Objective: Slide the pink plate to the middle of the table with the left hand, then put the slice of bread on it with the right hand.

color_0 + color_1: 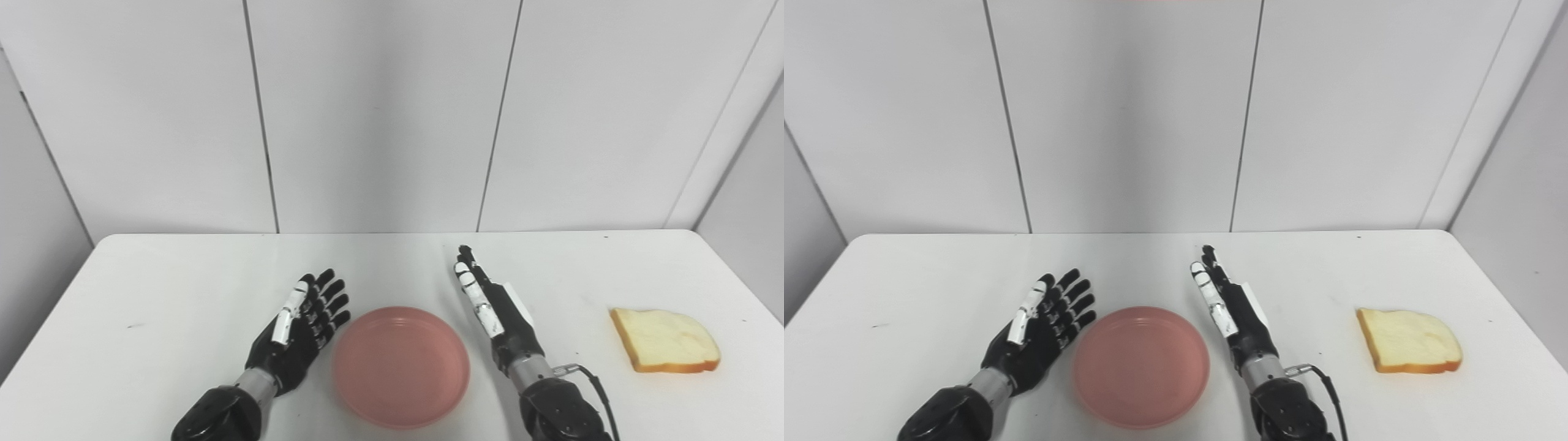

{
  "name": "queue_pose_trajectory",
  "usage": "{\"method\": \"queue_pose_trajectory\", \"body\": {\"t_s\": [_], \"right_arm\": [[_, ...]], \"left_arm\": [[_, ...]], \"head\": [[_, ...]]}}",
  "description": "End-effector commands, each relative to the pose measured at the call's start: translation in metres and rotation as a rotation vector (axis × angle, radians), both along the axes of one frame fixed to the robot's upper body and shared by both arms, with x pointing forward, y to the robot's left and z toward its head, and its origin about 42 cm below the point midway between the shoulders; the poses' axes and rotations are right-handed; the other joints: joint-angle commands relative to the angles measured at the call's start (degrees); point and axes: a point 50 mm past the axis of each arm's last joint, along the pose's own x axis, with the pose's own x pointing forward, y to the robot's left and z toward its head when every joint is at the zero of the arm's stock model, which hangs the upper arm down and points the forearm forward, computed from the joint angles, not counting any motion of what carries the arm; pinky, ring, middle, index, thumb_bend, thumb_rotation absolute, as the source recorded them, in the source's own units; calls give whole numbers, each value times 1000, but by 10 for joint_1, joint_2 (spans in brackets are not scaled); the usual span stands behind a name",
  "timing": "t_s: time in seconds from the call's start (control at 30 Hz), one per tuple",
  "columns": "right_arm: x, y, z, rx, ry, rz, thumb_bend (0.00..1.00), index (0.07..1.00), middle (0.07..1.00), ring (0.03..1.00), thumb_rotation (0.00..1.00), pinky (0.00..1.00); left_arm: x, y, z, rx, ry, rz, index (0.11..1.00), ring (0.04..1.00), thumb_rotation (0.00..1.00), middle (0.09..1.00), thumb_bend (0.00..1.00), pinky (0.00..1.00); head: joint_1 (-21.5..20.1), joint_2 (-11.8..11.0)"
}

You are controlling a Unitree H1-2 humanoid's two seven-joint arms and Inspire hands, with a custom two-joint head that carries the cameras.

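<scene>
Fingers: both hands spread, holding nothing; left hand (pixel 303 331) just beside plate (pixel 401 365), perhaps touching its rim.
Plate: near mid-table, between hands.
Bread (pixel 664 340): well apart, right.
Next: right hand (pixel 493 309) reaches for bread.

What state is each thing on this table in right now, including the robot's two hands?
pink plate: upright, empty, lying between the two hands.
slice of bread: flat on the table, off to the right, untouched.
left hand: open, fingers spread, beside the plate's left rim, holding nothing.
right hand: open, fingers straight, right of the plate, holding nothing.
</scene>
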Motion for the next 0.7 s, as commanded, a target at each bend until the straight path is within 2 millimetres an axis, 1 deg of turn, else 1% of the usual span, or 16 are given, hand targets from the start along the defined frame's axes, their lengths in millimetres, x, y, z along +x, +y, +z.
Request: {"method": "queue_pose_trajectory", "body": {"t_s": [0.0,0.03,0.07,0.1,0.2,0.23,0.27,0.3,0.37,0.47,0.5,0.53,0.57,0.6,0.63,0.67], "right_arm": [[10,0,30,-11,-137,9,302,995,997,989,1000,1000],[12,-2,35,-28,-154,7,326,996,997,989,1000,997],[12,-4,38,-39,-166,6,367,999,995,983,1000,988],[12,-7,43,-62,-190,4,371,999,995,982,1000,987],[10,-15,59,-124,-254,-3,460,1000,994,972,927,962],[9,-18,66,-155,-277,-7,484,1000,993,972,912,958],[8,-20,70,-177,-293,-10,514,1000,988,969,909,947],[7,-23,78,-227,-321,-16,539,993,978,957,913,911],[5,-30,96,-338,-376,-26,558,988,971,948,917,885],[3,-41,120,-440,-426,-26,613,978,960,940,877,884],[2,-44,126,-460,-435,-23,651,976,963,940,822,882],[1,-50,135,-496,-449,-19,692,975,959,933,764,875],[1,-54,142,-521,-458,-16,725,973,955,925,716,868],[0,-58,149,-558,-460,-8,730,973,954,924,710,867],[-1,-63,158,-607,-459,2,779,973,950,923,647,869],[-2,-66,163,-637,-456,8,817,969,943,917,608,862]], "left_arm": [[11,1,19,-2,-92,7,1000,999,1000,1000,369,1000],[13,2,19,0,-94,15,1000,998,1000,1000,367,1000],[14,2,18,2,-95,20,1000,996,1000,1000,363,1000],[14,3,19,7,-104,28,1000,995,1000,1000,363,1000],[13,6,22,22,-135,50,997,999,1000,999,360,1000],[12,8,23,31,-147,60,994,998,1000,999,361,1000],[12,9,24,37,-156,67,987,992,1000,994,364,997],[11,11,26,46,-165,76,983,985,1000,988,374,997],[10,15,29,49,-172,88,982,983,1000,986,382,999],[7,21,33,47,-185,88,978,984,1000,986,394,1000],[6,23,34,50,-193,84,988,992,1000,995,399,1000],[6,26,35,50,-198,82,993,997,1000,998,403,1000],[6,27,36,51,-201,81,996,999,1000,1000,406,1000],[5,30,37,48,-201,82,996,999,1000,1000,407,1000],[5,33,38,43,-199,78,994,997,1000,1000,411,1000],[5,35,38,39,-198,74,993,998,1000,1000,420,1000]], "head": [[-6,-7],[-14,-16],[-14,-16],[-14,-16],[-27,-13],[-36,-7],[-36,-7],[-51,0],[-64,5],[-85,15],[-87,16],[-98,20],[-98,20],[-114,28],[-120,31],[-122,32]]}}
